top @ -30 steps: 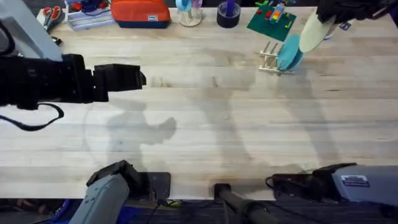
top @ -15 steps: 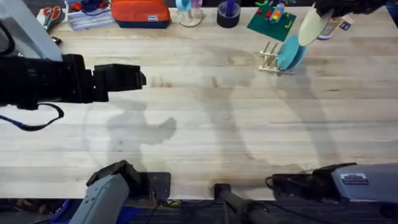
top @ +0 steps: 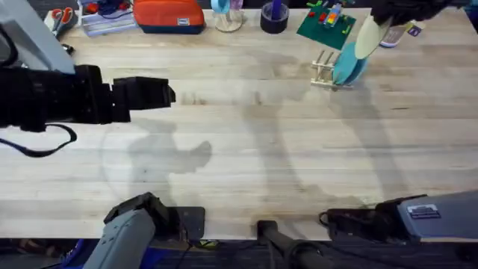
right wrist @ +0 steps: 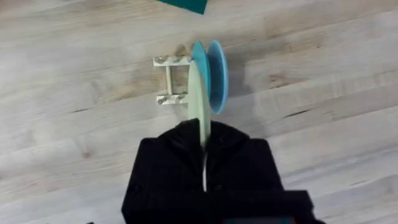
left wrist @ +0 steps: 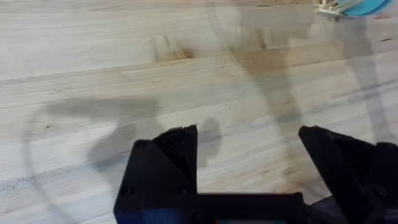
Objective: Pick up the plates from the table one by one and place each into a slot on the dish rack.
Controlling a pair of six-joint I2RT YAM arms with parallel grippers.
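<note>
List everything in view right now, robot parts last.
teal-blue plates: two, standing on edge in the dish rack, far right of table
cream plate: one, pale cream-yellow, held on edge above the rack beside the teal ones
dish rack: one, light wood, far right of the table
table: one, pale wood planks
green baseplate: one, with small coloured bricks, far edge behind the rack
orange pouch: one, orange with dark base, far edge
dark cup: one, with a purple thing standing in it, far edge
scissors: one pair, red handles, far left corner
left pincer: black, open, holding nothing, over bare table at left
right pincer: black, shut on the cream plate's edge
</note>
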